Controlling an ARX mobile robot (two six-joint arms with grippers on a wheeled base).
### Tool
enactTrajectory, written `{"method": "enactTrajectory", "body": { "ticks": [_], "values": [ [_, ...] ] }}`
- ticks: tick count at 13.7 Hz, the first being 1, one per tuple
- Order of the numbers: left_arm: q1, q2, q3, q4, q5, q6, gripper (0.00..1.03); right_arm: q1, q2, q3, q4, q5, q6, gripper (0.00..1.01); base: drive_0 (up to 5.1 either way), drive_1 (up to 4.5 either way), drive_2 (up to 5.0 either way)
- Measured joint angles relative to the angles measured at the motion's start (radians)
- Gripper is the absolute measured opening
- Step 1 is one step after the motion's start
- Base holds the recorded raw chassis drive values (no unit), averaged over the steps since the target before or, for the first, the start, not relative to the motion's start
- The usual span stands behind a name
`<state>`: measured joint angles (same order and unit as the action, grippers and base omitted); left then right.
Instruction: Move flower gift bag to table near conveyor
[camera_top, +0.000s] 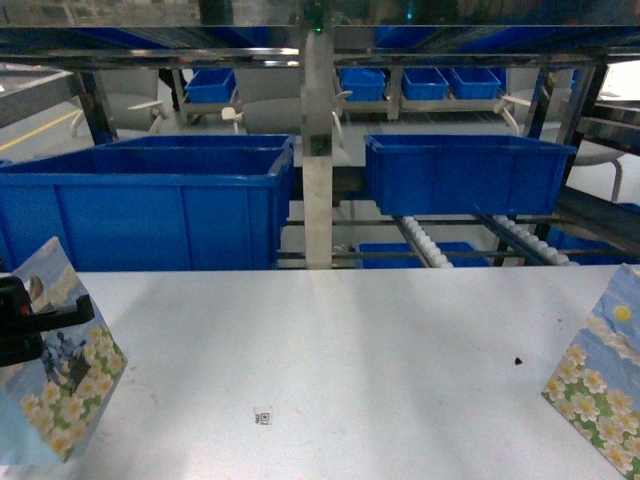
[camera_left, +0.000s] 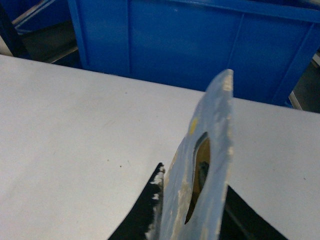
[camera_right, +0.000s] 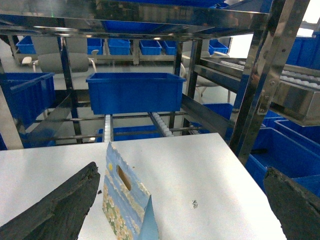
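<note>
Two flower gift bags stand on the white-grey surface (camera_top: 330, 350). The left gift bag (camera_top: 55, 360) sits at the surface's left edge, with the left gripper (camera_top: 40, 325) at its top. The left wrist view shows the bag's handle panel rising between the black fingers (camera_left: 140, 215), jaws pinching the bag's upper edge. The right gift bag (camera_right: 125, 200) stands upright near the surface's right edge, handle cut-out visible. The right gripper's fingers (camera_right: 60, 205) flank it wide apart, jaws spread, touching nothing. Behind the surface, the conveyor (camera_top: 430, 245) of white roller wheels slopes within a steel rack, carrying a blue bin (camera_top: 465, 170). A larger blue bin (camera_top: 150, 205) sits to the left. A small code sticker (camera_top: 263, 414) lies on the surface.
</note>
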<state>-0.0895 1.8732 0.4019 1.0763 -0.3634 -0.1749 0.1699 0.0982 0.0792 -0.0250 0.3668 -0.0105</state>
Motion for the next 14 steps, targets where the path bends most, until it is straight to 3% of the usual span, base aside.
{"method": "enactTrajectory", "body": {
  "ticks": [3, 6, 9, 13, 14],
  "values": [
    [-0.020, -0.072, -0.052, -0.005, 0.000, 0.014, 0.60, 0.000, 0.000, 0.000, 0.000, 0.000, 0.000, 0.98, 0.0, 0.00, 0.0],
    [-0.047, -0.180, -0.092, -0.034, 0.039, 0.017, 0.99, 0.000, 0.000, 0.000, 0.000, 0.000, 0.000, 0.98, 0.0, 0.00, 0.0],
    [-0.047, -0.231, -0.142, -0.030, 0.047, 0.017, 0.98, 0.000, 0.000, 0.000, 0.000, 0.000, 0.000, 0.98, 0.0, 0.00, 0.0],
    [-0.017, -0.138, -0.179, 0.037, 0.096, -0.032, 0.98, 0.000, 0.000, 0.000, 0.000, 0.000, 0.000, 0.98, 0.0, 0.00, 0.0],
    [-0.020, -0.143, -0.182, 0.004, 0.122, -0.047, 0.98, 0.000, 0.000, 0.000, 0.000, 0.000, 0.000, 0.98, 0.0, 0.00, 0.0]
  ]
}}
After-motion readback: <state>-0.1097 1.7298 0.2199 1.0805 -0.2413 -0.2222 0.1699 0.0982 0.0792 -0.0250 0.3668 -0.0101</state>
